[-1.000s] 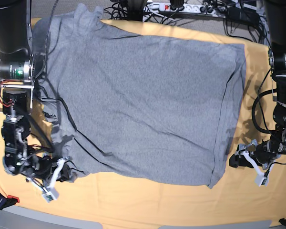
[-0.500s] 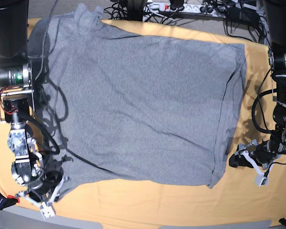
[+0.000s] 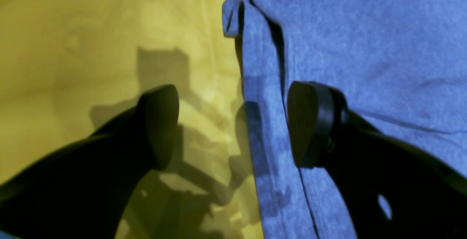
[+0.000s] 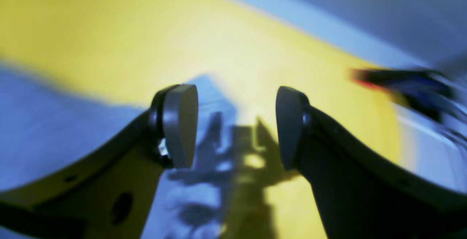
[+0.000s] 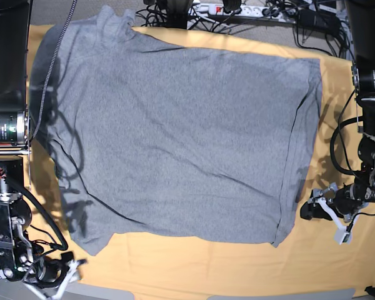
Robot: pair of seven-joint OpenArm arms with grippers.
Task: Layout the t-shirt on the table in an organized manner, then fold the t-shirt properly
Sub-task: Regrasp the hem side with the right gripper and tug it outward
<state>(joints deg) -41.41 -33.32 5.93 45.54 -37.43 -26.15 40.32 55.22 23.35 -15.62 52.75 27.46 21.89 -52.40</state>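
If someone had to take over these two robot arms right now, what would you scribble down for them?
Left gripper: open, empty, low over the t-shirt at its edge, one finger over the table, the other over the shirt.
Right gripper: open, empty, at the table's near corner, off the shirt.
T-shirt: spread on the table, plain grey side up, mostly flat, with a folded-over strip along the edge by the left gripper and creases near the right arm.
Done: laying out, roughly.
Left: smooth the edges, then all the folding.
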